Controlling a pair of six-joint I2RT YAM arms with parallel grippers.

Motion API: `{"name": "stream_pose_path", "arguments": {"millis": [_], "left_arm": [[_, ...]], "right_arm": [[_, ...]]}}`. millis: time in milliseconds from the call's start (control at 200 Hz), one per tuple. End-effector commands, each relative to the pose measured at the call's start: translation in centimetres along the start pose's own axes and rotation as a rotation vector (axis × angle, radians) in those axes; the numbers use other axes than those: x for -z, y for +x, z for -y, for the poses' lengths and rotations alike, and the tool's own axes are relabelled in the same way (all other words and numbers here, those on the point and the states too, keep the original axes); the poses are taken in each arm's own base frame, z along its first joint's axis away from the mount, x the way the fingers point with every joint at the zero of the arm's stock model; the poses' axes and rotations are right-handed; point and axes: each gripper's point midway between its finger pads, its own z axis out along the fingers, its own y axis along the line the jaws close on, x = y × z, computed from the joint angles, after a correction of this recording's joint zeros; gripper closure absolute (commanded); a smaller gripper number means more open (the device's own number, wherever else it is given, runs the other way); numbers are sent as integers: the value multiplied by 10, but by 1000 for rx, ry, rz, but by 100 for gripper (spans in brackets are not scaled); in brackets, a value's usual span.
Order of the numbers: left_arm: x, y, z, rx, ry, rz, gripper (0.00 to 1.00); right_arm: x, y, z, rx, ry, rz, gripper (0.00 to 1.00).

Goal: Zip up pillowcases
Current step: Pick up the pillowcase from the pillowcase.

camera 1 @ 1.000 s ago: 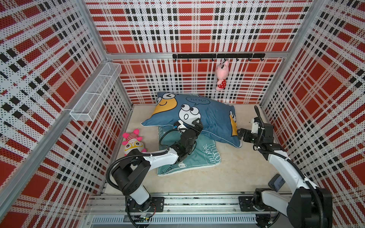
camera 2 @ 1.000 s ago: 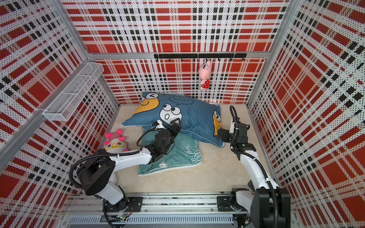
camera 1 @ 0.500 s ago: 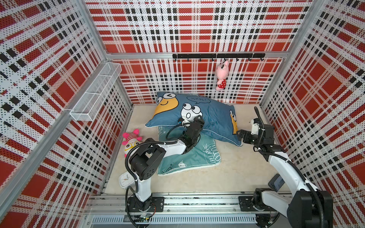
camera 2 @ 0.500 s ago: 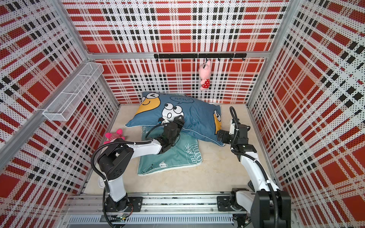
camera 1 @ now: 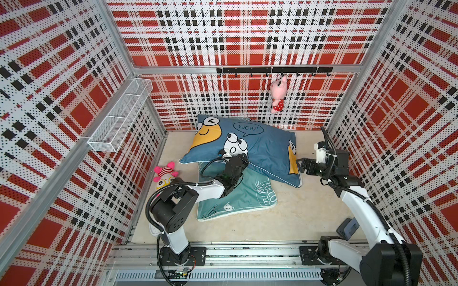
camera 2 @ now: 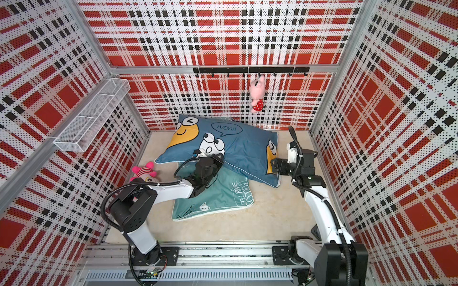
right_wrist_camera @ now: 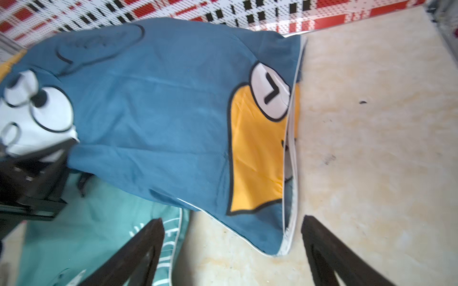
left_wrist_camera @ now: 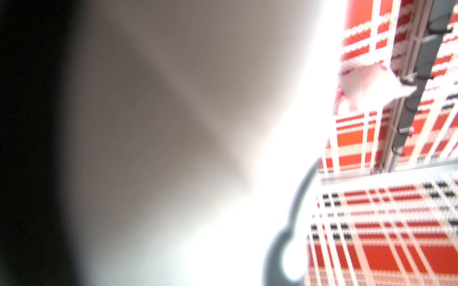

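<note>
Lying slantwise at the back of the beige floor (camera 1: 309, 213), your blue pillowcase (camera 1: 265, 148) overlapped the far part of the teal pillowcase (camera 1: 245, 200), which lay flat beneath it, nearer the arm bases. In the right wrist view the blue one's end seam (right_wrist_camera: 290, 153) gaped a little along its white edge. Your right gripper (right_wrist_camera: 233, 250) stood with its jaws wide apart and clamped on nothing, and that pillowcase's near corner showed between them. Your left gripper (camera 1: 239, 159) was pressed together at the blue pillowcase's near edge, above the teal one. You could not tell whether it pinched fabric, since its wrist view was a blur. A striped plush (camera 1: 164, 174) lay by the wall on your left arm's side, and a pink plush (camera 1: 278, 95) hung from the hook rail (camera 1: 272, 70).
</note>
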Motion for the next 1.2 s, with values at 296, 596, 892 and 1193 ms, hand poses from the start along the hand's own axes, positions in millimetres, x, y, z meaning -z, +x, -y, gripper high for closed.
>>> {"name": "stream_pose_path", "arguments": {"millis": [296, 596, 892, 1193], "left_arm": [[64, -51, -64, -297, -159, -59, 100], [58, -57, -73, -442, -197, -142, 100], [58, -44, -78, -524, -193, -193, 100], [49, -30, -67, -581, -173, -220, 100]], "right_arm": [[-38, -64, -94, 346, -385, -48, 14], [-119, -88, -132, 394, -497, -23, 6], [-185, -93, -137, 302, -568, 6, 0], [-192, -15, -185, 327, -791, -168, 0]]}}
